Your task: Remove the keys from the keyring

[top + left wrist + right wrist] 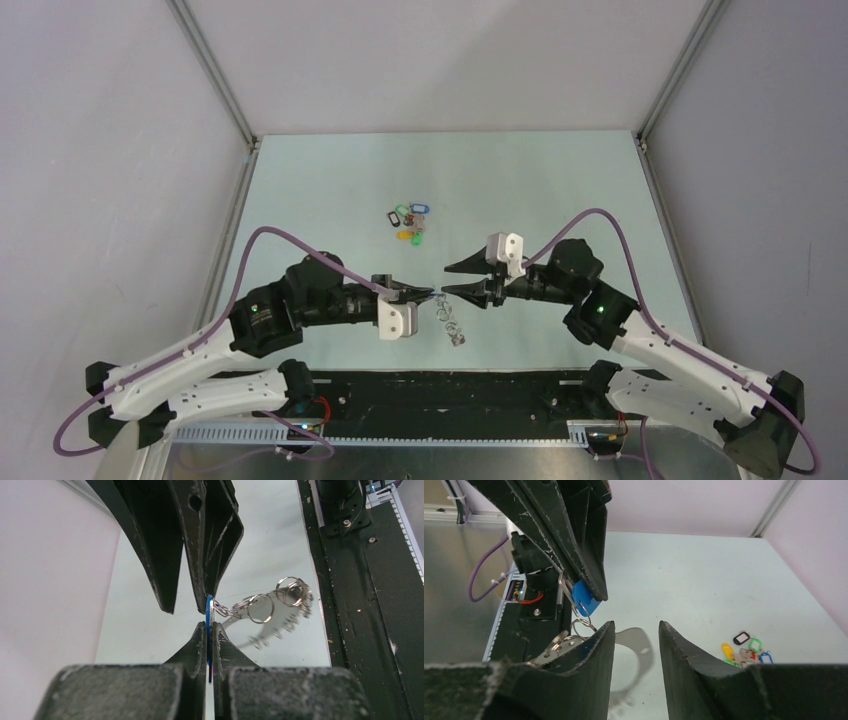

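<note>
My left gripper (428,294) is shut on a blue key tag (209,611), held edge-on between its fingertips above the table. The tag also shows in the right wrist view (585,599). From the tag, small metal rings lead to the pale keyring loop (272,626), which hangs down and looks blurred. It shows in the top view (452,327) and in the right wrist view (640,645). My right gripper (452,280) is open and empty, tip to tip with the left one. Its jaws (636,626) stand just beside the tag and over the loop.
A pile of loose coloured key tags (410,221) (blue, green, orange, black) lies on the pale green table (560,200) farther back; it shows in the right wrist view (746,650). The black base rail (440,390) runs along the near edge.
</note>
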